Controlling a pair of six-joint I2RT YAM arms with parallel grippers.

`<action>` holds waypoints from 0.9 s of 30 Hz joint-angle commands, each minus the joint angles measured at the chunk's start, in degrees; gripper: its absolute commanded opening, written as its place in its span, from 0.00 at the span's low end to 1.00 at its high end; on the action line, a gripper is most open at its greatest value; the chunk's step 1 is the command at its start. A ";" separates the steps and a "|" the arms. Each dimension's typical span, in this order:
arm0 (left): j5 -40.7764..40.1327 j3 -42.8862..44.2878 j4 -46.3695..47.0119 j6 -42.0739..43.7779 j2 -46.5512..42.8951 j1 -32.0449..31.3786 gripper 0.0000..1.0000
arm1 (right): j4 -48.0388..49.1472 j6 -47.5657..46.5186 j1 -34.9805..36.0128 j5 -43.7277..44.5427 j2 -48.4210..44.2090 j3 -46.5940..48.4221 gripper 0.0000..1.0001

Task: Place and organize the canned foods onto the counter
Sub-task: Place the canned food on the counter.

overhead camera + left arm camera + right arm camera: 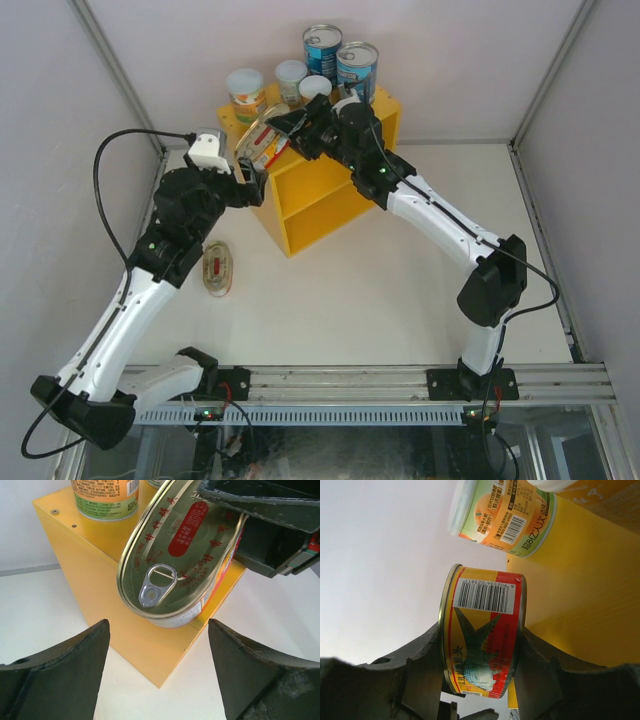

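The right arm point(440, 215) stretched across the yellow counter point(320, 190), its right fingers point(415, 675) clenched on a tilted oval tin point(262, 140) over the counter's top corner. The left arm point(150, 280) reached up, left fingers point(65, 670) spread and bare, that tin just ahead of them. A second oval tin point(218, 268) lay flat on the white surface point(380, 290), well behind them

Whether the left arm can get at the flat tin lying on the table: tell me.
Probably yes. The flat tin lies uncovered on the table close beside the left arm, and the left gripper has open, empty jaws. It would have to fold back from the counter, possibly a tight bend.
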 commanded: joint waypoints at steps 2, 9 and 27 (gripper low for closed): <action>1.15 3.20 3.94 -1.46 2.74 0.87 0.82 | 4.87 0.42 -0.97 1.39 -4.11 -0.42 0.10; 2.44 5.82 5.74 -1.82 5.72 1.46 0.77 | 3.99 0.03 -1.44 1.11 -4.49 -1.62 0.18; 2.41 7.89 7.87 -2.84 7.77 2.54 0.69 | -6.02 -3.21 -1.88 0.56 -4.33 0.64 0.47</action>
